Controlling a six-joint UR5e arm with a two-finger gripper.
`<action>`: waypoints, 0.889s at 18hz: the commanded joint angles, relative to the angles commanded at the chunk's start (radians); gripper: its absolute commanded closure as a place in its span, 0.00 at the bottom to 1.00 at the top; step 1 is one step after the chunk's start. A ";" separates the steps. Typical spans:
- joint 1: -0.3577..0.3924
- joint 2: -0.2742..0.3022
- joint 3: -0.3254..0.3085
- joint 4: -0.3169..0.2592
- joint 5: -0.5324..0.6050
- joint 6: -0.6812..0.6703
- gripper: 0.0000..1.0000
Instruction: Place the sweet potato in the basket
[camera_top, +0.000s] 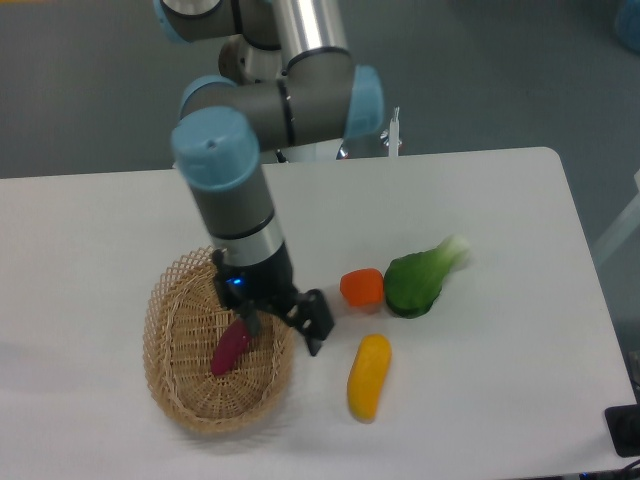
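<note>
The magenta-purple sweet potato (230, 347) lies inside the oval wicker basket (163, 385) at the table's front left, resting on the basket's floor. My gripper (281, 323) hangs above the basket's right rim, raised clear of the sweet potato. Its fingers are spread open and nothing is between them. One dark fingertip (318, 322) sits outside the rim to the right; the other is just over the sweet potato's upper end.
An orange rounded vegetable (362, 287) and a green leafy vegetable (417, 281) lie right of the basket. A yellow oblong vegetable (369, 376) lies in front of them, close to my right fingertip. The arm's mount stands at the table's back edge.
</note>
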 joint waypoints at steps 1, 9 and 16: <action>0.021 0.009 0.000 -0.009 -0.002 0.029 0.00; 0.198 0.057 0.012 -0.149 -0.023 0.403 0.00; 0.279 0.064 0.005 -0.156 -0.069 0.530 0.00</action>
